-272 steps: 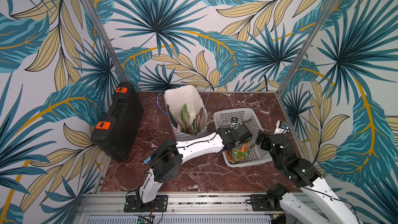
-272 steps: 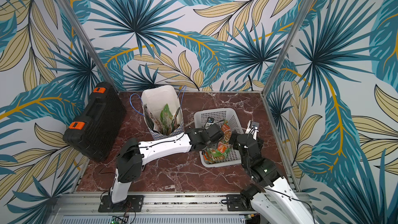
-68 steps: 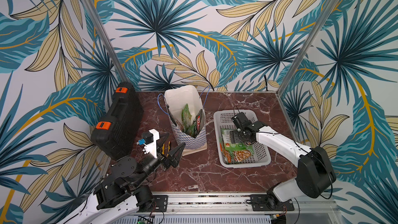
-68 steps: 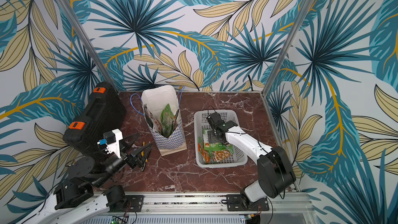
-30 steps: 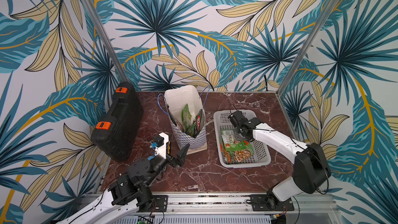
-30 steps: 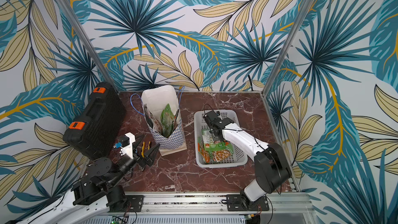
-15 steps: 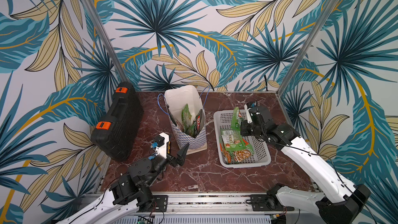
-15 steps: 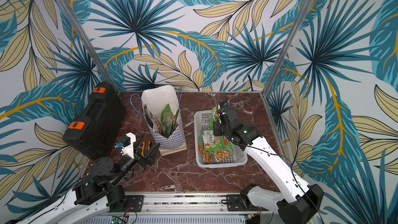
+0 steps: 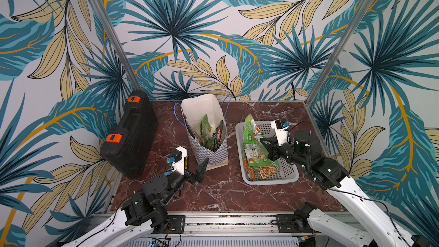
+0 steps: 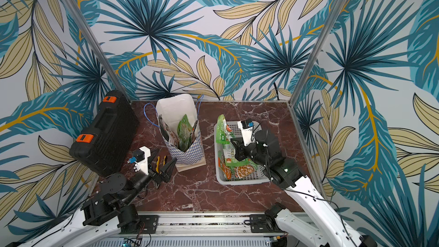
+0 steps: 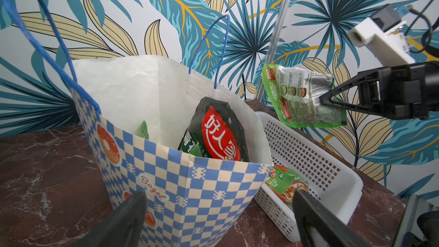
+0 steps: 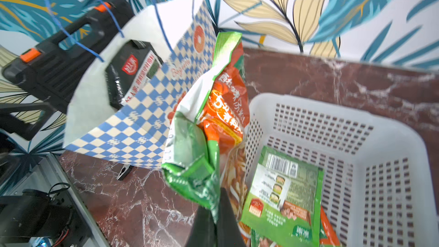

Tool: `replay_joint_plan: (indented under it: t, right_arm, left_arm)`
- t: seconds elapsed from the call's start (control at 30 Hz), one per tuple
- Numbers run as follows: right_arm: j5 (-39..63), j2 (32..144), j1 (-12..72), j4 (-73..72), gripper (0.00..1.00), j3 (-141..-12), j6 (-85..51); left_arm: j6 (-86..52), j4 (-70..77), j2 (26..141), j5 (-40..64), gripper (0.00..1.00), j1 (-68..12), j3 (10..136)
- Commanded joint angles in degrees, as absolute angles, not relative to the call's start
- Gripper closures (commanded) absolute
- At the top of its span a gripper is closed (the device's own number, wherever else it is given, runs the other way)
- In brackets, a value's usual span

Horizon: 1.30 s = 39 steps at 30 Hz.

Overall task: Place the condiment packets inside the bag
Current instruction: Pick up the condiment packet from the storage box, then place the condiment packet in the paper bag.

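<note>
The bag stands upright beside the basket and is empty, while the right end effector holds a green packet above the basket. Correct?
The bag is not empty: the left wrist view shows a dark red-logo packet standing inside it. The rest holds: it stands upright beside the basket, and the right end effector holds a green packet above the basket.

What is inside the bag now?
Inside the bag stand a dark red-logo packet and green packets. Its bottom, and anything lying there, is hidden behind them.
</note>
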<state>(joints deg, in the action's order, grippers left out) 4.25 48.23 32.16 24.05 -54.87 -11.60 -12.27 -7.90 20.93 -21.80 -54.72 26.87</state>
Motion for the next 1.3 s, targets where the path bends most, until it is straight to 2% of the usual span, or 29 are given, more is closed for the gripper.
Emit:
replay_joint_plan:
  t: [0.0, 0.13, 0.53, 0.73, 1.1, 1.13, 1.2, 1.27]
  right_arm:
    - [1.61, 45.57, 34.59, 14.59, 1.00, -52.10, -4.07]
    - [-1.79, 45.12, 40.02, 6.56, 1.00, -50.67, 2.20]
    - [-6.97, 59.41, 56.71, 5.45, 1.00, -64.34, 13.07]
    - [-15.56, 70.84, 57.11, 11.66, 1.00, -76.88, 1.80]
    - [-19.46, 92.36, 56.80, 30.56, 1.00, -98.35, -13.74]
    - [-19.68, 93.88, 56.48, 32.34, 0.94, -100.03, -14.39]
    - [-19.17, 95.93, 56.09, 35.15, 0.65, -102.64, -15.31]
    - [-18.62, 96.59, 55.89, 37.08, 0.52, -104.68, -15.44]
  left_arm:
    - [-12.31, -6.66, 20.66, -21.89, 0.00, -54.85, 25.40]
    - [-12.30, -6.41, 20.77, -22.02, 0.00, -54.80, 25.14]
    - [-12.16, -6.17, 20.99, -22.24, 0.00, -54.84, 24.70]
    - [-12.08, -5.85, 21.67, -22.41, 0.00, -54.84, 24.57]
    - [-12.40, -6.17, 25.37, -23.55, 0.00, -54.84, 25.36]
    - [-12.50, -6.15, 25.64, -23.51, 0.00, -54.84, 25.40]
    - [-12.73, -6.24, 26.12, -23.47, 0.00, -54.84, 25.55]
    - [-12.81, -6.48, 26.34, -23.55, 0.00, -54.83, 25.66]
